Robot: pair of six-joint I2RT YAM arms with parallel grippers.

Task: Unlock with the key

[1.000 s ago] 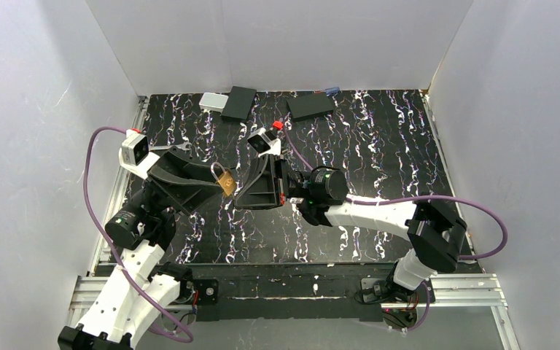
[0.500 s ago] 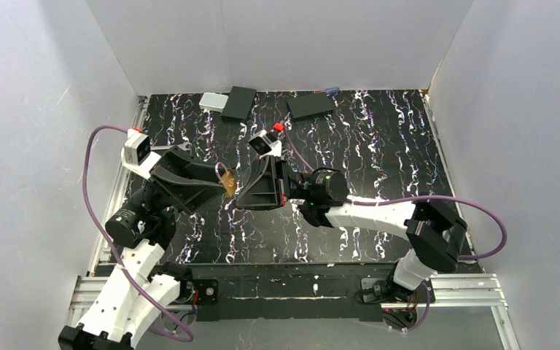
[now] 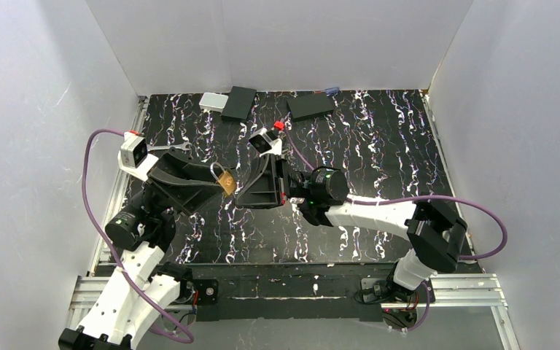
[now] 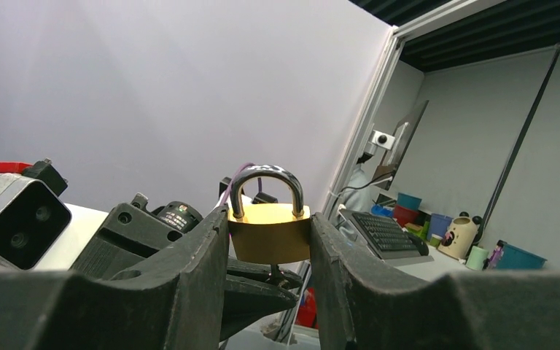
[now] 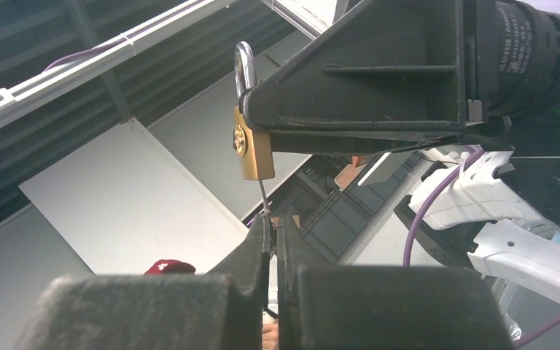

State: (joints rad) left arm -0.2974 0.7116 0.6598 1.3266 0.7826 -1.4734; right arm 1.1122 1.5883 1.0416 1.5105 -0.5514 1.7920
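A brass padlock [image 3: 223, 180] with a steel shackle hangs above the table, and my left gripper [image 3: 221, 184] is shut on its body. In the left wrist view the padlock [image 4: 270, 235] sits upright, pinched on both sides by my left gripper [image 4: 268, 227], with the shackle seated in the body. A thin key [image 5: 263, 195] runs from the padlock's [image 5: 254, 149] underside into my right gripper [image 5: 273, 222], which is shut on it. The key [image 4: 275, 271] also shows just under the lock. My right gripper [image 3: 240, 194] meets the lock from the right.
Two flat black boxes [image 3: 239, 102] [image 3: 310, 106] and a small silver box [image 3: 211, 100] lie along the back edge of the black marbled table [image 3: 379, 160]. White walls enclose the left, back and right sides.
Half a second ago the padlock was tilted and a little further right; it now stands back where it was a second ago. Both grips are unchanged.
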